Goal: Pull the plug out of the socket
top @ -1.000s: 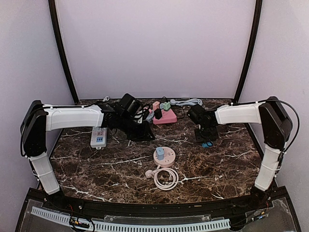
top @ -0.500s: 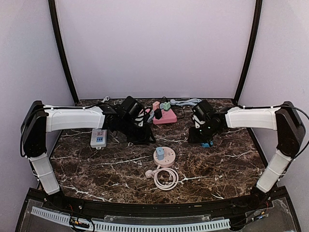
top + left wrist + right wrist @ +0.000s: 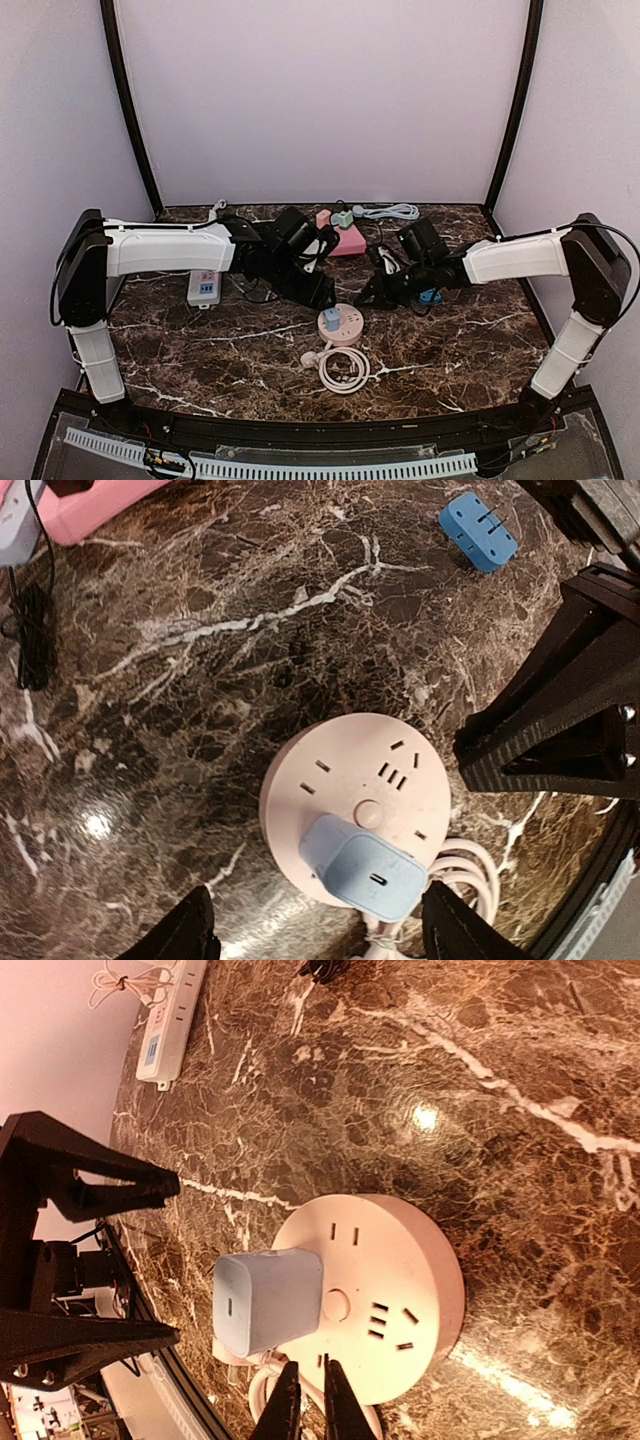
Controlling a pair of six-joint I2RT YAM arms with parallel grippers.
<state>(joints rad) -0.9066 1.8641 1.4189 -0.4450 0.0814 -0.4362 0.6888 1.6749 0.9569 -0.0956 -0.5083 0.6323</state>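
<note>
The right arm has swung in from the right of the table (image 3: 460, 350) toward its middle. The left gripper (image 3: 320, 935) hangs just above the round socket (image 3: 340, 780), its jaws spread wider than before. The plug (image 3: 368, 868) lies between its two fingers and a little ahead of them, with nothing touching it.

The plug is seated at the socket's rim, on the side nearest the left gripper. It is a pale blue block standing up from the pink face, with its slotted end turned upward. Its longer side runs roughly along the line from one left finger to the other. Socket, plug and the white coiled cable (image 3: 343, 370) beyond them lie where they lay earlier.

The right gripper (image 3: 312, 1405) has moved away from the blue adapter (image 3: 478, 530), which is now behind it, and has come in low opposite the left one. Its fingers have drawn nearly together with nothing between them, their tips just beside the socket's rim, near the plug.
</note>
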